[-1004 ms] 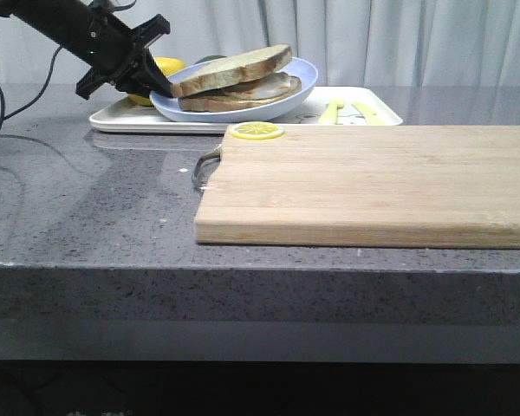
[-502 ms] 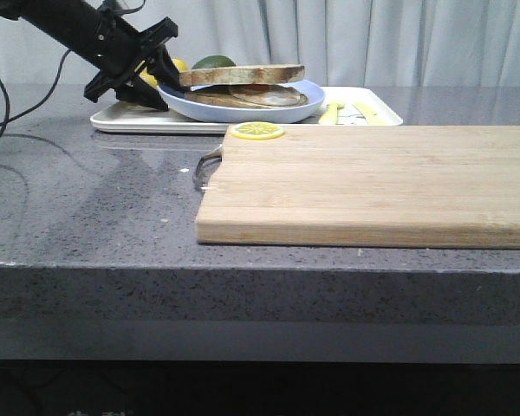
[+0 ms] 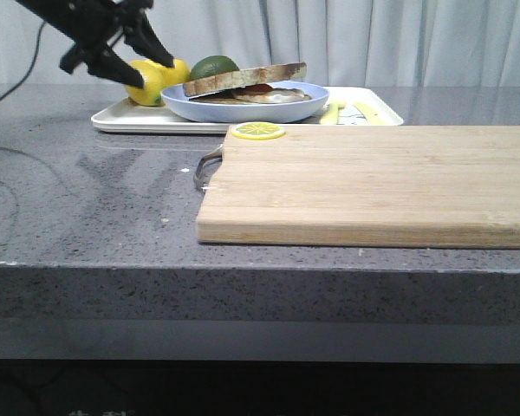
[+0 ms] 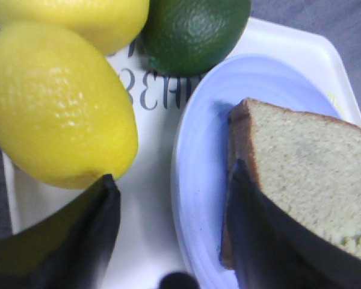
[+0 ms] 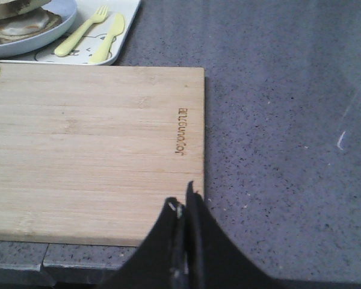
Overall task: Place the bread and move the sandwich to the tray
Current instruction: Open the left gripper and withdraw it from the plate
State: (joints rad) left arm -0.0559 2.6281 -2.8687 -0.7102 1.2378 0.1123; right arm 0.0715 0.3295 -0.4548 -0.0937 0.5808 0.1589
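The sandwich [image 3: 243,85] lies on the pale blue plate [image 3: 243,107], which rests on the white tray [image 3: 147,120] at the back left. The bread [image 3: 247,77] is its tilted top slice, over the egg [image 3: 277,95]. My left gripper [image 3: 154,74] is open and empty, just left of the plate and above it. In the left wrist view the plate's rim [image 4: 195,198] and the bread [image 4: 313,168] show between and beside the open fingers [image 4: 84,235]. My right gripper [image 5: 188,194] is shut and empty over the cutting board's near corner; it is out of the front view.
A wooden cutting board [image 3: 373,182] with a lemon slice [image 3: 257,131] fills the middle and right. Two lemons [image 3: 152,80] and a lime [image 3: 213,66] sit on the tray beside the gripper. A yellow fork [image 5: 84,31] and knife [image 5: 111,33] lie on the tray's right end.
The plate, held tilted by my left gripper, came down flat on the tray. The gripper then opened, let go of the rim and moved up and to the left.
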